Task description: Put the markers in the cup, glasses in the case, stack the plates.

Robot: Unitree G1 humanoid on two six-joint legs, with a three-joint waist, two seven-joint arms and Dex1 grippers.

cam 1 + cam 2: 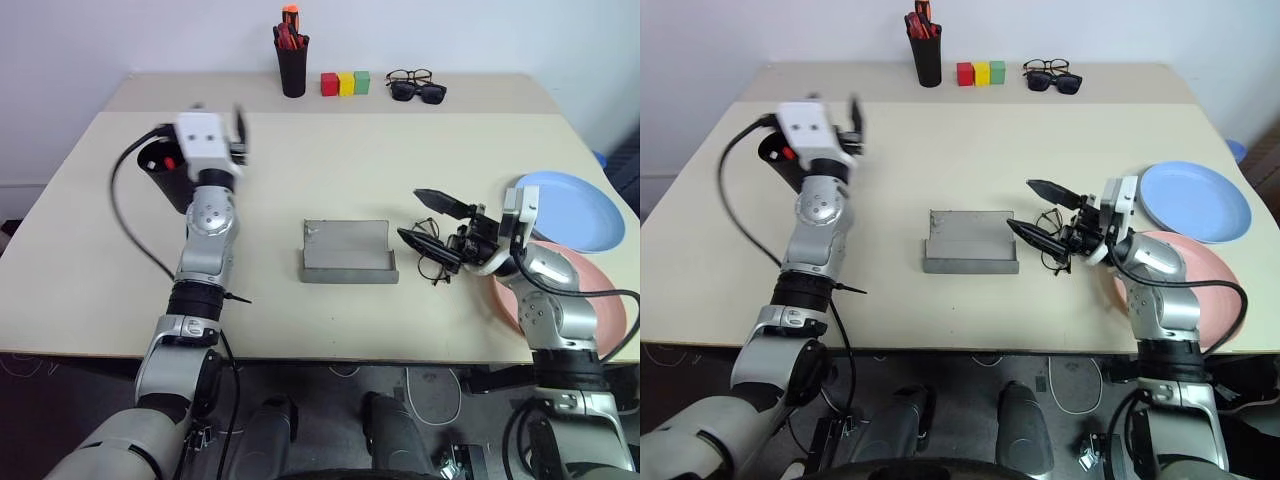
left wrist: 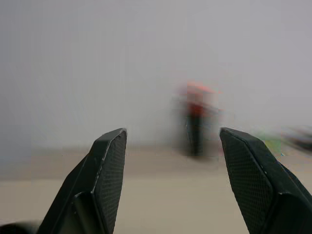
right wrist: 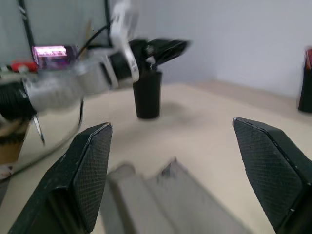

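The black cup (image 1: 166,178) stands at the table's left, and the red end of a marker (image 1: 170,162) shows inside it. My left gripper (image 2: 173,134) hovers above and just right of the cup, open with nothing between its fingers. The grey case (image 1: 347,250) lies open at the table's middle. Right of it, the wire-framed glasses (image 1: 433,262) lie on the table. My right gripper (image 1: 430,222) is open directly over them, pointing at the case. Whether it touches them I cannot tell. The blue plate (image 1: 568,210) and the pink plate (image 1: 575,305) lie side by side at the right.
Along the back edge stand a black pen holder (image 1: 292,62) full of red and orange pens, three coloured blocks (image 1: 345,83), a second pair of spectacles (image 1: 409,76) and dark sunglasses (image 1: 419,93). A black cable (image 1: 125,215) loops from my left arm over the table.
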